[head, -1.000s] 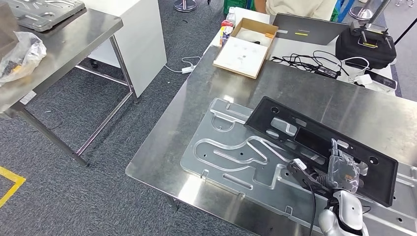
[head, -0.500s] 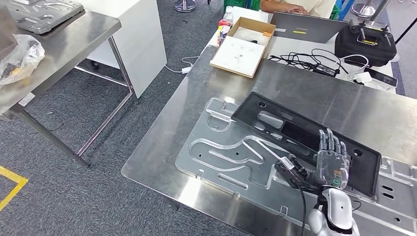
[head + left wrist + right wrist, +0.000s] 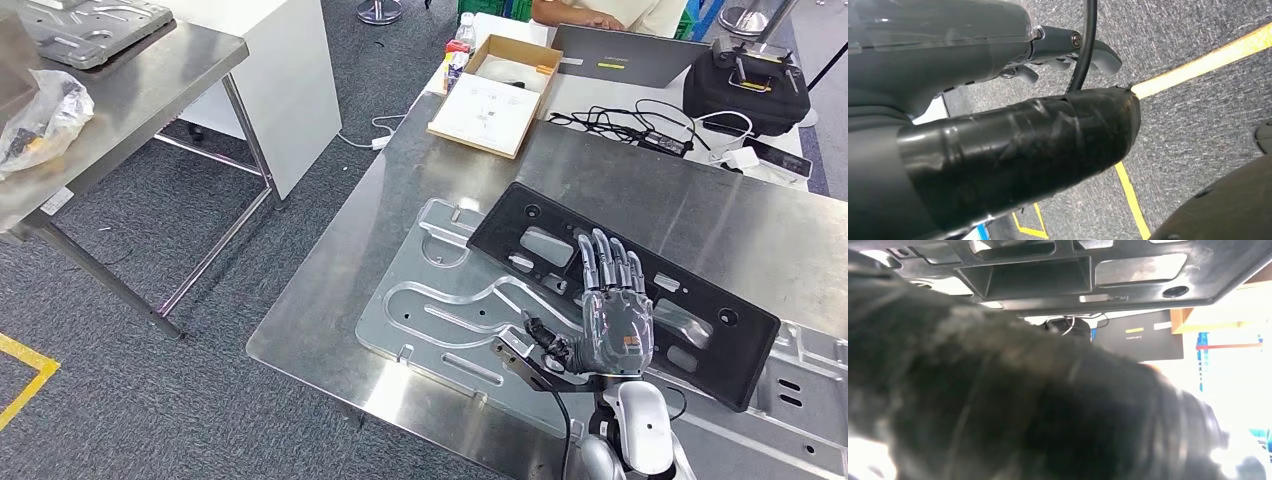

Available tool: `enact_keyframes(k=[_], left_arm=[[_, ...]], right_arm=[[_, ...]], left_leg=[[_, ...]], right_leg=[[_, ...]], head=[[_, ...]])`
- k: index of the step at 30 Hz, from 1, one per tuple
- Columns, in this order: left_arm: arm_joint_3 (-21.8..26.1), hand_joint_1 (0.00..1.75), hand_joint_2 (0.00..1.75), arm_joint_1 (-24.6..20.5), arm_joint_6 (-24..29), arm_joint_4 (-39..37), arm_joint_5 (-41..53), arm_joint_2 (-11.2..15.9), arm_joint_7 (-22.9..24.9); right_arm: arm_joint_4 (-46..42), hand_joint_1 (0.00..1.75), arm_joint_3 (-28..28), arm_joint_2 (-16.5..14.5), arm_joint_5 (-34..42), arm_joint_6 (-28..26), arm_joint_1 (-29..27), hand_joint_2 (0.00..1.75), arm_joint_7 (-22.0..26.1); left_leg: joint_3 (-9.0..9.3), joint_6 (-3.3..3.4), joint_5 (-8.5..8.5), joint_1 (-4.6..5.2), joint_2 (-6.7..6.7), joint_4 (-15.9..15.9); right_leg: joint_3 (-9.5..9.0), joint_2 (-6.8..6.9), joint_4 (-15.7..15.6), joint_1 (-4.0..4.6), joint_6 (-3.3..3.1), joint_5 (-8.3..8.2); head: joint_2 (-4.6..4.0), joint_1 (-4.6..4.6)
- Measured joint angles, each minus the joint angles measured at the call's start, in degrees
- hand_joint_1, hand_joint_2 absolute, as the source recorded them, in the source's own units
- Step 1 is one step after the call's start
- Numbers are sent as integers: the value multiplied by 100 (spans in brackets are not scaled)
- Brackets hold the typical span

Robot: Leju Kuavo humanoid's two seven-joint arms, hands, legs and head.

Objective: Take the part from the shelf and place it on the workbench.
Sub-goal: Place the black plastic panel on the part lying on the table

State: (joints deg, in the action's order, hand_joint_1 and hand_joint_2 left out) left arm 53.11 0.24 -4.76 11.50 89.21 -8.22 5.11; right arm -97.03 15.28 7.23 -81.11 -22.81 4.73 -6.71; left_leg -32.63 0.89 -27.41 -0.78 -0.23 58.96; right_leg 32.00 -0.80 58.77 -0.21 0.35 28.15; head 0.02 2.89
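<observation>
Right hand (image 3: 612, 318), silver-grey with dark segmented fingers (image 3: 600, 260), raised flat and spread above the bench, holding nothing, fingertips over the far edge of one long black moulded-plastic panel (image 3: 690, 290) with rectangular cut-outs and round holes. Panel lying flat on the workbench, resting across one grey metal plate (image 3: 450, 300) with curved ridges pressed into it. Both on one brushed stainless-steel workbench (image 3: 340, 270) with a rounded corner. Seen from the right wrist, same black panel (image 3: 1063, 275), ribbed and recessed. Left hand (image 3: 998, 55) hanging over grey carpet with yellow tape lines (image 3: 1198, 65); fingers mostly hidden, so cannot tell whether spread or curled. Farther out: one open cardboard box (image 3: 495, 95), one open grey laptop (image 3: 630, 55), one black case (image 3: 750, 85), one second steel table (image 3: 130, 90) carrying one crumpled plastic bag (image 3: 40, 120).
</observation>
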Motion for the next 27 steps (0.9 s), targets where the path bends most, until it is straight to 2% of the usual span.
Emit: enact_keyframes(k=[9, 15, 19, 21, 23, 25, 26, 27], left_arm=[[30, 0, 0, 1, 0, 0, 18, -2, 7], [35, 0, 0, 1, 0, 0, 49, -4, 100], [40, 0, 0, 1, 25, 0, 73, -6, 261], [45, 0, 0, 1, 34, 0, 75, -14, 313], [58, 0, 0, -4, 33, 0, 75, -29, 338], [82, 0, 0, -7, 33, 0, 75, -37, 360], [97, 0, 0, -7, 33, 0, 76, -37, 371], [111, 0, 0, -8, 34, 0, 76, -38, 385]], right_arm=[[-202, 0, 130, 0, 111, -34, -58, 0, 60], [-452, 0, 419, 2, 87, -78, -211, 0, 181], [-651, 0, 827, 3, -114, -158, -335, 0, 229], [-763, 0, 1056, 14, -228, -220, -387, 0, 228], [-875, 0, 1312, 43, -343, -317, -430, 0, 227], [-952, 0, 1566, 81, -418, -395, -473, 0, 228], [-976, 0, 1681, 99, -439, -417, -500, 0, 228], [-994, 0, 1778, 114, -454, -434, -531, 0, 228]], left_leg=[[0, 0, 0, 1, 0, 0], [0, -3, -3, 0, 0, 0], [-5, 42, -18, 30, -8, 31], [18, 76, 42, 7, 3, -35], [48, 129, 131, -36, 32, -156], [41, 155, 174, -54, 55, -211], [25, 151, 181, -56, 63, -208], [7, 141, 188, -60, 68, -200]], right_leg=[[-1, 0, 0, -2, 0, 0], [1, 0, 0, 0, -1, 1], [-7, 0, -29, -42, 29, -18], [-15, -2, -26, -36, 58, -18], [66, 9, 186, -29, 86, 190], [310, 24, 788, -50, 117, 601], [440, 25, 1124, -70, 139, 763], [521, 29, 1360, -95, 163, 839]], head=[[0, 0], [0, 0], [0, -2], [0, -2], [0, 3], [0, 6], [0, 4], [0, 5]])
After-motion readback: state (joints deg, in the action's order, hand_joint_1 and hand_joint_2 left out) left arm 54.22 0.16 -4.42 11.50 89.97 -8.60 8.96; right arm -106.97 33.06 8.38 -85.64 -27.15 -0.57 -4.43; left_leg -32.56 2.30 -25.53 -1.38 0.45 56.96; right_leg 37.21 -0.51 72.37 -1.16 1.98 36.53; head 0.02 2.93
